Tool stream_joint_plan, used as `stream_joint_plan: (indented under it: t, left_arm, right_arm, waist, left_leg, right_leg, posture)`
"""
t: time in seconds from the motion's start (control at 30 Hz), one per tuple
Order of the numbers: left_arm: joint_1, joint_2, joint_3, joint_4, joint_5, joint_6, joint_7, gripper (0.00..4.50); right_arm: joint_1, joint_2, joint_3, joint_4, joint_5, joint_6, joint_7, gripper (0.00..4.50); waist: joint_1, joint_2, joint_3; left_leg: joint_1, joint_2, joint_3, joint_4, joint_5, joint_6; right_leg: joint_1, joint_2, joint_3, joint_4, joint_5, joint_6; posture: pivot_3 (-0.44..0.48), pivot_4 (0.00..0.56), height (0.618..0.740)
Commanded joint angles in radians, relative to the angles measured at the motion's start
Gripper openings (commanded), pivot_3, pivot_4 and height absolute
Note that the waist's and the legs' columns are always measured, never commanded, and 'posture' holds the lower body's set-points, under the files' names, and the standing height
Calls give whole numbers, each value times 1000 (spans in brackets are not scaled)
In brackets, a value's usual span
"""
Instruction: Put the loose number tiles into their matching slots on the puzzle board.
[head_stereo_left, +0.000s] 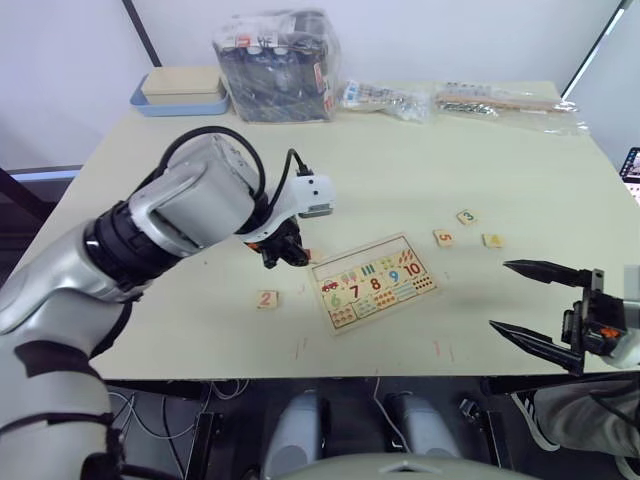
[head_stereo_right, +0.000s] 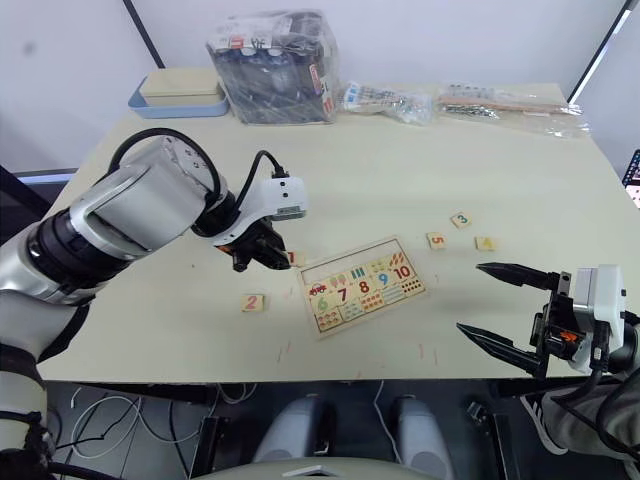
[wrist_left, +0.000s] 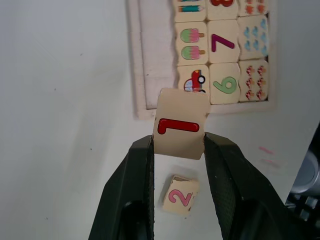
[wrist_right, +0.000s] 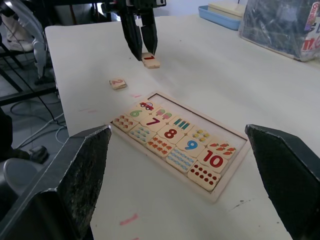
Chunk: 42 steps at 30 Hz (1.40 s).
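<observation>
Five loose number tiles (head_stereo_left: 267, 298), one puzzle board (head_stereo_left: 374, 281), two end effectors (head_stereo_left: 283, 252)

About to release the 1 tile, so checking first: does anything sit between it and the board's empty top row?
Nothing visible does. The left gripper holds the 1 tile just off the puzzle board; the 2 tile lies on its far side from the board.

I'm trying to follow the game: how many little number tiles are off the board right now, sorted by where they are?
Held in the left gripper: 1, the 1 tile
Lying on the table: 4, namely the 2 tile, 3 tile, 5 tile and one unreadable tile
Total: 5
</observation>
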Motion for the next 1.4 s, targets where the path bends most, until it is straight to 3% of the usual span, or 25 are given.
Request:
stream_joint_plan:
  t: [0.03, 0.47, 1.03, 1.4]
  left_arm:
    - [-29, -25, -19, -14, -38, 71, 77, 996]
    - [57, -188, 23, 91, -172, 113, 403, 996]
    - [72, -186, 42, 97, -335, 113, 618, 996]
    - [99, -193, 47, 100, -371, 113, 701, 996]
  right_arm:
    - [-9, -13, -21, -10, 8, -12, 7, 4500]
    - [-13, 11, 3, -7, -14, -25, 1, 4500]
    - [-11, 33, 25, -7, -33, -47, -15, 4500]
    - [4, 39, 20, -16, -33, -50, -22, 4500]
  waist:
    - [0, 0, 0]
    - [0, 0, 0]
    - [0, 0, 0]
    - [0, 0, 0]
  left_leg:
    - [0, 0, 0, 0, 0, 0]
    - [0, 0, -1, 1, 0, 0]
    - [0, 0, -1, 1, 0, 0]
    - [0, -1, -1, 1, 0, 0]
  right_leg:
    - [0, 0, 0, 0, 0, 0]
    - [0, 0, 1, 1, 1, -2]
    - [0, 0, 1, 1, 1, -2]
    - [0, -1, 1, 1, 1, -2]
  posture:
    - [0, 150, 740]
    - [0, 150, 740]
    - [0, 150, 740]
    - [0, 150, 740]
